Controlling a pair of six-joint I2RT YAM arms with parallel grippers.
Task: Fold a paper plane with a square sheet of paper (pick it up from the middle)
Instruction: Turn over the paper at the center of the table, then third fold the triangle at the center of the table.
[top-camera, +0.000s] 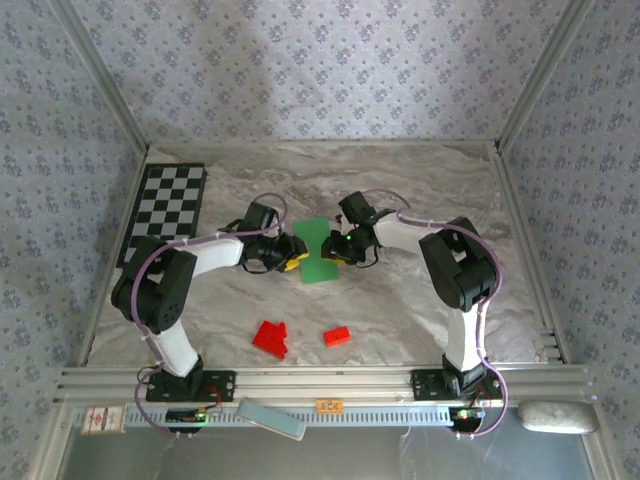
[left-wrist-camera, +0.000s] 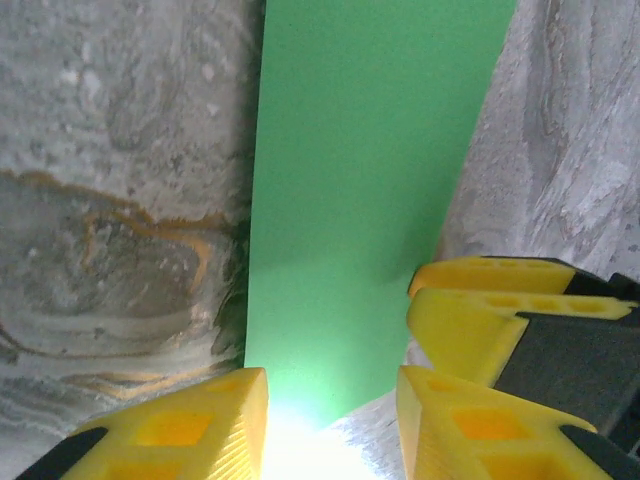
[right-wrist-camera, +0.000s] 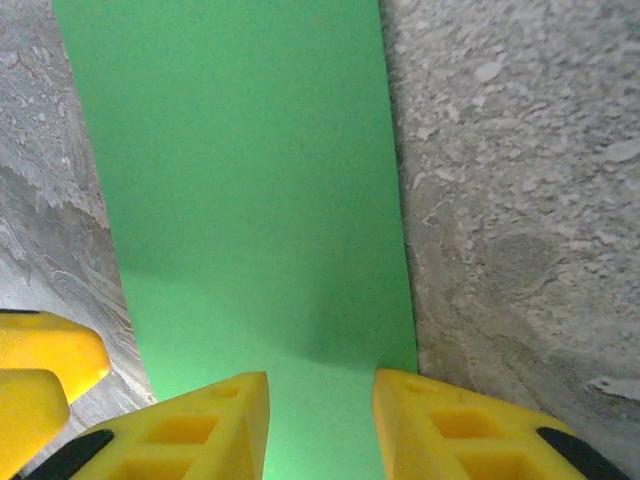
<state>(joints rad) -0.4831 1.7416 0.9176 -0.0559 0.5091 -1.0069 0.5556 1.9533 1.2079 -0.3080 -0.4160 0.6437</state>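
Observation:
The square sheet of paper (top-camera: 318, 250), bright green, lies on the marbled table as a long rectangle, narrower than a square. My left gripper (top-camera: 292, 255) is at its left edge and my right gripper (top-camera: 340, 245) at its right edge, facing each other across it. In the left wrist view the paper (left-wrist-camera: 370, 180) runs away from my left gripper (left-wrist-camera: 332, 420), whose yellow fingers stand apart around its near end. The right gripper's fingers (left-wrist-camera: 490, 300) show at the side there. In the right wrist view my right gripper (right-wrist-camera: 320, 420) is open low over the paper (right-wrist-camera: 240, 170).
Two small red blocks (top-camera: 270, 338) (top-camera: 337, 336) lie near the front of the table. A black-and-white checkered board (top-camera: 165, 210) sits at the back left. A pale flat object (top-camera: 270, 418) rests on the front rail. Metal frame posts line both sides.

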